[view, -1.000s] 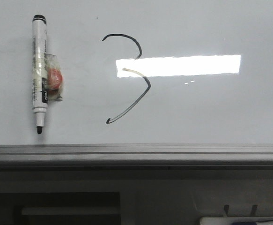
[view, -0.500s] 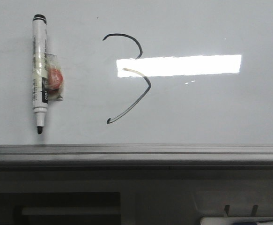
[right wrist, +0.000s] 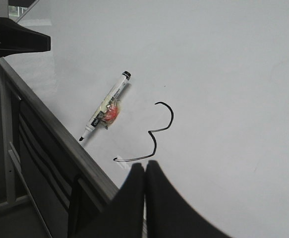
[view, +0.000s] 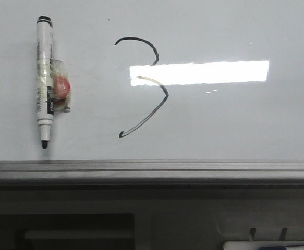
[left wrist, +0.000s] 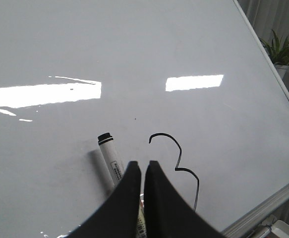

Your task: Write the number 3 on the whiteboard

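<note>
The whiteboard (view: 235,120) fills the front view. The number 3 (view: 167,95) is drawn on it as a thin black line, left of centre. It also shows in the left wrist view (left wrist: 179,150) and the right wrist view (right wrist: 154,145). A marker pen (view: 44,62) lies uncapped on the board to the left of the 3, with tape and a red lump (view: 61,87) on its side. My left gripper (left wrist: 143,163) is shut and empty, off to the side of the pen (left wrist: 110,153). My right gripper (right wrist: 145,164) is shut and empty, away from the 3. Neither gripper shows in the front view.
A grey metal rail (view: 152,169) runs along the board's near edge, with a dark frame below it. A white tray (view: 266,245) sits at the bottom right. A bright light reflection (view: 214,72) crosses the 3. A potted plant (left wrist: 283,49) stands beyond the board's edge.
</note>
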Motion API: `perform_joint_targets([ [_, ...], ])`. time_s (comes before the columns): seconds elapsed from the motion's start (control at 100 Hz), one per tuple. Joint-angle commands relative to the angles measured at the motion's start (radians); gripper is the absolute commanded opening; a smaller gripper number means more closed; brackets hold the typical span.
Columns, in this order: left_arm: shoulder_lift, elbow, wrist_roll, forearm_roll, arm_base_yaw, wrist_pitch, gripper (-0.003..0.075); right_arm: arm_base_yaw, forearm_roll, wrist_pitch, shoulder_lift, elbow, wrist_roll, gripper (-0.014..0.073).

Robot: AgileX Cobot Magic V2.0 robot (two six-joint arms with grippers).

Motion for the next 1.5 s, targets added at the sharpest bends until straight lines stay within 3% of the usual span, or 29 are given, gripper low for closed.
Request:
perform_joint_targets([
  [0.0, 0.005, -0.028, -0.003, 0.010, 0.001, -0.069, -0.0021, -0.008, 0.000, -0.086, 0.010, -0.026, 0.001, -0.0048],
  [0.61, -0.005, -0.009, -0.003, 0.008, 0.031, 0.028, -0.0021, -0.008, 0.000, -0.086, 0.010, -0.026, 0.001, -0.0048],
  [0.72, -0.046, -0.009, -0.003, 0.029, 0.116, 0.033, -0.0021, -0.008, 0.000, -0.086, 0.010, -0.026, 0.001, -0.0048],
  [0.87, -0.123, -0.009, -0.005, 0.234, 0.257, 0.072, -0.0021, -0.008, 0.000, -0.086, 0.010, -0.026, 0.001, -0.0048],
  [1.1, -0.251, -0.009, -0.017, 0.284, 0.505, 0.148, -0.0021, -0.008, 0.000, -0.086, 0.010, -0.026, 0.001, -0.0048],
  [1.28, -0.336, 0.012, -0.246, 0.401, 0.693, 0.232, -0.0020, -0.008, 0.000, -0.086, 0.010, -0.026, 0.001, -0.0048],
  [1.49, -0.416, 0.111, -0.258, 0.455, 0.810, 0.231, -0.0020, -0.008, 0.000, -0.086, 0.010, -0.026, 0.001, -0.0048],
])
